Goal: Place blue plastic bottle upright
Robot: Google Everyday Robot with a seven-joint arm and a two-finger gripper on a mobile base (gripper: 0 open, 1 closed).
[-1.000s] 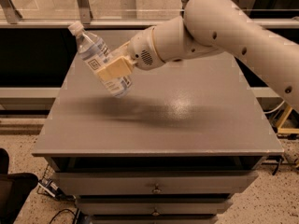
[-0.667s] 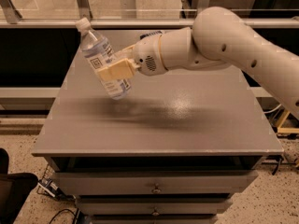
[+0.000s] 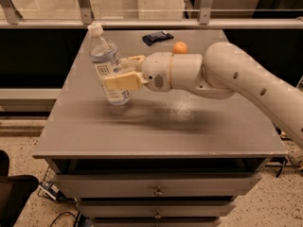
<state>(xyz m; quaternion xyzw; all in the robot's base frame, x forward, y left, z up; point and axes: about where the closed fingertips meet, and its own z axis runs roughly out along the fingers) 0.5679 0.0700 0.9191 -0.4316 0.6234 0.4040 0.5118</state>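
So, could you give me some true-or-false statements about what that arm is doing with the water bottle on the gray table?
1. The gripper is clamped around the blue plastic bottle at its label. True.
2. The bottle's white cap points down at the table. False: the cap is on top, and the bottle is close to upright, leaning slightly.
3. An orange fruit sits on the table beyond the arm. True.
4. The orange fruit touches the bottle. False: they are clearly apart, with the fruit farther back.
5. A dark object lies toward the table's far side. True.
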